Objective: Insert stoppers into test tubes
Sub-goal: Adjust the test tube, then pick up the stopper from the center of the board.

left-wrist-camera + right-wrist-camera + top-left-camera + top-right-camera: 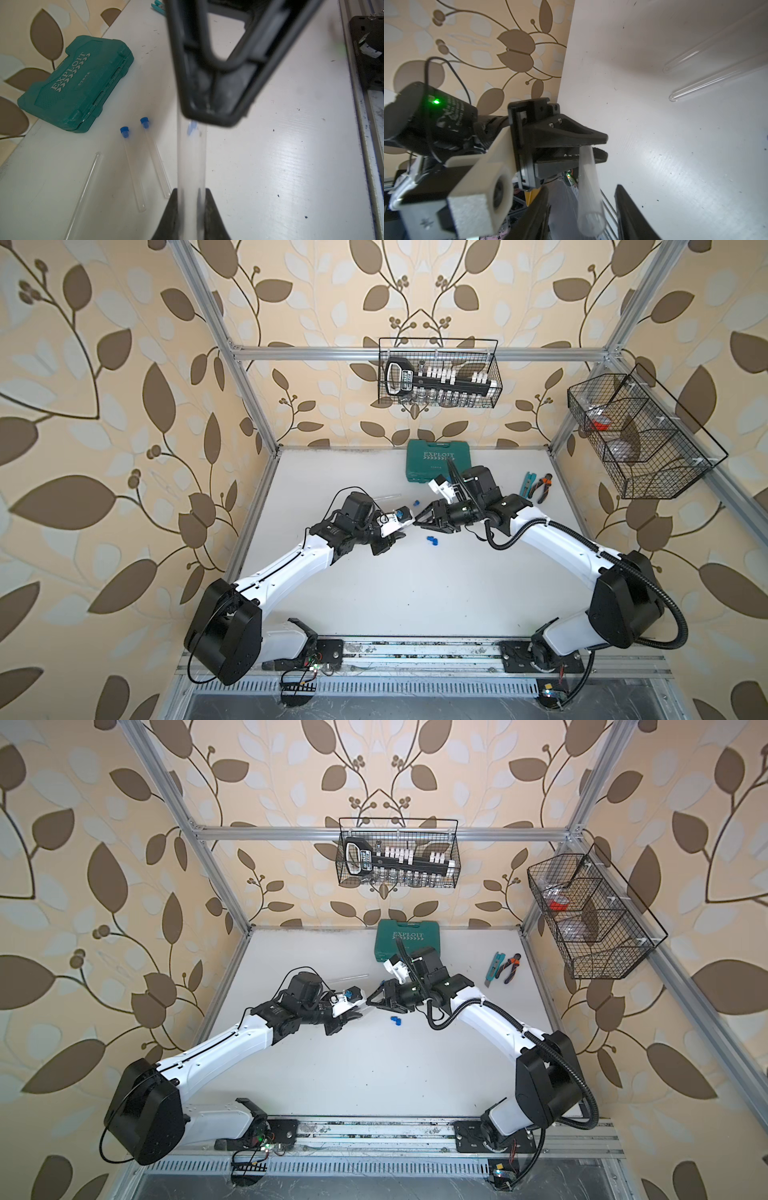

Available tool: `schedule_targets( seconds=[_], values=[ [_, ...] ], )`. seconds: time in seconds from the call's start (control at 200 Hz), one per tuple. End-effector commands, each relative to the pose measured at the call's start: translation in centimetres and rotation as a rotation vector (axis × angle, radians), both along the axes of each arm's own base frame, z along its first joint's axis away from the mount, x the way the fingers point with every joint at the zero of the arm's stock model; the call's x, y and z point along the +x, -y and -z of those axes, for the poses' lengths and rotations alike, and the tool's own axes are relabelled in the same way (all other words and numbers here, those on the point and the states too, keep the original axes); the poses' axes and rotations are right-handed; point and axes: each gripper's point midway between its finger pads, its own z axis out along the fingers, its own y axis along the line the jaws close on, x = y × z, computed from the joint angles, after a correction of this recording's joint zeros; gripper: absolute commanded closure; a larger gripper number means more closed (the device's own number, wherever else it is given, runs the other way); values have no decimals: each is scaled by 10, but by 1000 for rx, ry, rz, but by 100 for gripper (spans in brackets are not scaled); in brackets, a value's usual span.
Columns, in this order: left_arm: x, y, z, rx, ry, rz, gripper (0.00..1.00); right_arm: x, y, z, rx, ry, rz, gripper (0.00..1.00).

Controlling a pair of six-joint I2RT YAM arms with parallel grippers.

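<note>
The left gripper [190, 192] is clamped narrowly on a clear test tube [191, 162], gripping it near one end. The tube reaches across to the right gripper [581, 189], whose jaws stand apart on either side of the tube's open mouth without pressing on it. In the left wrist view a faint blue smear shows through the tube just below the right gripper; what it is cannot be told. In both top views the two grippers meet tip to tip above the middle of the table [415, 593].

Just beside them, on the side nearer the arm bases, two loose stoppers [432, 539] lie together on the white surface. On the far side, two capped test tubes [145, 164] lie side by side, each with a blue stopper in its end, and a bare test tube [87, 187] lies a little apart from them.

The tabletop is white, faintly ribbed and speckled with dark marks. A green case [438, 460] sits at its back edge, and a pair of pliers [542, 485] and a cutter [527, 483] lie to the right. A metal rail [415, 649] carries both arm bases along the front. An aluminium frame [415, 353] encloses the cell; one wire basket [438, 373] hangs on its back bar and a second basket [636, 435] on the right side. Wallpaper with brown leaves covers the walls.
</note>
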Motion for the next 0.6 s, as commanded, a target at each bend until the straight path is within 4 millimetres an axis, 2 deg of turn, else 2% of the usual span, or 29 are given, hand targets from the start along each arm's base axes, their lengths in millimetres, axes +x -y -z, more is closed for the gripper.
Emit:
schedule_targets(
  seconds=[0.0, 0.145, 0.27, 0.355, 0.46, 0.53, 0.595],
  values=[
    [11, -5, -5, -18, 55, -72, 100, 5, 14, -23, 6, 182, 42, 43],
    [17, -13, -5, -19, 89, -134, 100, 16, 45, -40, -62, 384, 113, 42],
    [29, -21, -1, -5, 94, -213, 100, 32, 79, -41, -255, 571, 143, 44],
    [43, -36, 8, 14, 74, -310, 100, 41, 102, -39, -411, 693, 131, 44],
    [59, -58, 9, -20, 52, -416, 100, 41, 113, -28, -559, 865, -17, 43],
    [67, -68, 8, -18, 65, -466, 100, 36, 111, -7, -618, 955, -160, 44],
    [70, -75, 10, 17, 82, -484, 100, 36, 110, 11, -644, 958, -200, 45]
  ],
)
